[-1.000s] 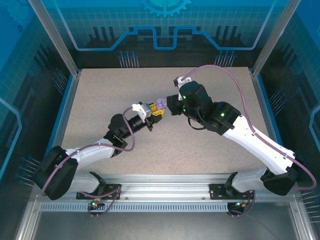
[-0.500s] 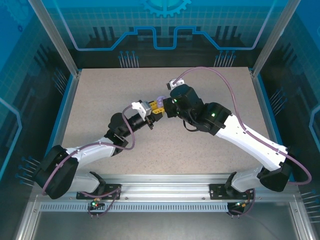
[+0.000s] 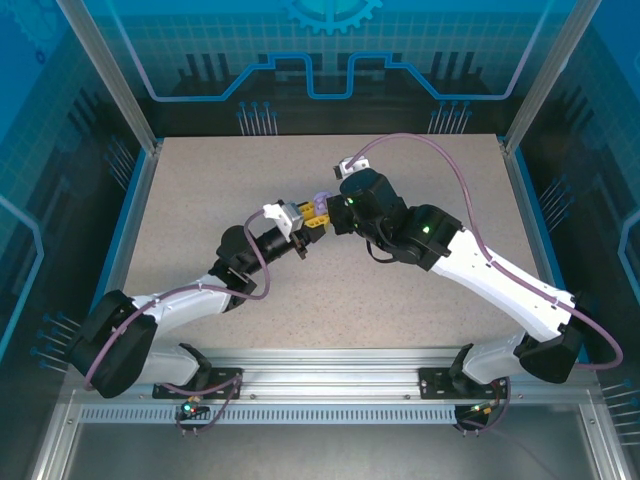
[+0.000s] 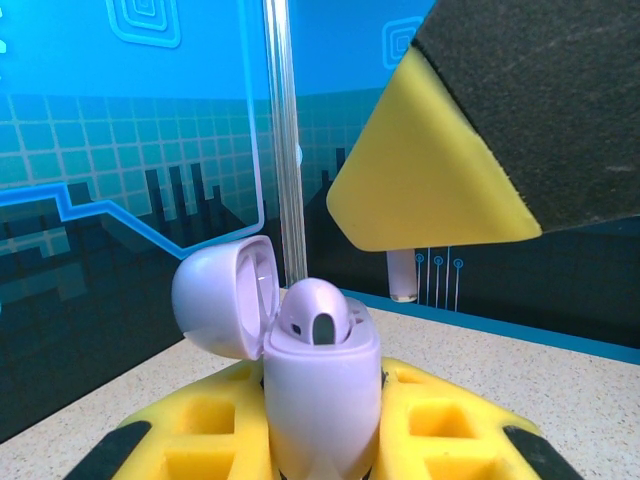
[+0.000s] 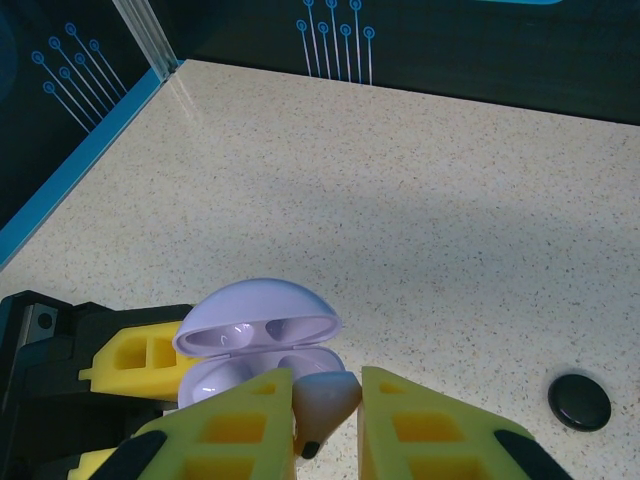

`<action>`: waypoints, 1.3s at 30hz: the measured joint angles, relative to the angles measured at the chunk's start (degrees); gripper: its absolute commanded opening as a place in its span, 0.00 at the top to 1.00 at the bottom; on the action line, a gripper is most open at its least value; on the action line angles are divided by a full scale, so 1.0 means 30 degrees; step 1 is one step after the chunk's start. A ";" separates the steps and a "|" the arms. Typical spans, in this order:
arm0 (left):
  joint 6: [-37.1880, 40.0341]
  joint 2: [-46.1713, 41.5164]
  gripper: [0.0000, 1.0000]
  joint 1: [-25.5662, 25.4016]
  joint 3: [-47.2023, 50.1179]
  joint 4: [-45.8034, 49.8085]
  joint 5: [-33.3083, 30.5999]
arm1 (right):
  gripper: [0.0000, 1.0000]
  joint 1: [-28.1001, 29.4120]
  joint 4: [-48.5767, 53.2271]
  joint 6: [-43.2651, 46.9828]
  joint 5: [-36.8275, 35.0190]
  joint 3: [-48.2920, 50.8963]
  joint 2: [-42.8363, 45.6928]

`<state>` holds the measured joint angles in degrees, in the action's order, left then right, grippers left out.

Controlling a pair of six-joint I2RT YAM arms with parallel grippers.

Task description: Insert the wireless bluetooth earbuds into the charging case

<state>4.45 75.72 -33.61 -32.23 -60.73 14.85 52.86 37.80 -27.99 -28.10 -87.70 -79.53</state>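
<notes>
My left gripper [image 4: 322, 445] is shut on the lilac charging case [image 4: 320, 385], holding it upright above the table. The case lid [image 4: 225, 295] is swung open to the left, and one lilac earbud [image 4: 315, 318] sits in a slot. My right gripper [image 5: 325, 425] is shut on a second lilac earbud [image 5: 325, 398], pinched between its yellow fingers [image 5: 235, 430] just above the open case [image 5: 262, 325]. Seen from above, the two grippers meet at the table's middle, the case [image 3: 322, 198] between the left gripper [image 3: 312, 216] and the right gripper [image 3: 334, 207].
A small round black object [image 5: 579, 401] lies on the speckled table [image 5: 420, 200] to the right of the case. The right gripper's yellow finger [image 4: 430, 170] hangs close over the case. Blue-edged enclosure walls [image 3: 130, 200] border the table.
The right arm has moved only slightly with the earbud and still hovers over the open case. The left arm and the case have stayed still.
</notes>
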 measured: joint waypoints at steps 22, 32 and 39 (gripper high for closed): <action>-0.0015 0.0262 1.00 -0.0146 0.0000 0.0000 0.0007 | 0.80 -0.0087 -0.0211 -0.0036 0.0073 0.0000 0.0000; -0.0022 0.0262 1.00 -0.0233 -0.0153 -0.0007 0.0015 | 0.81 -0.0444 -0.0495 -0.0277 0.0561 0.0000 -0.0117; -0.0146 0.0262 1.00 -0.0270 -0.0379 0.0000 0.0007 | 0.81 -0.0517 -0.0656 -0.0532 0.0911 0.0087 -0.0372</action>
<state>4.01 76.51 -34.41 -33.36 -60.73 14.87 51.31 35.83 -29.58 -25.36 -87.44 -80.64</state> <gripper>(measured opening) 0.204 0.190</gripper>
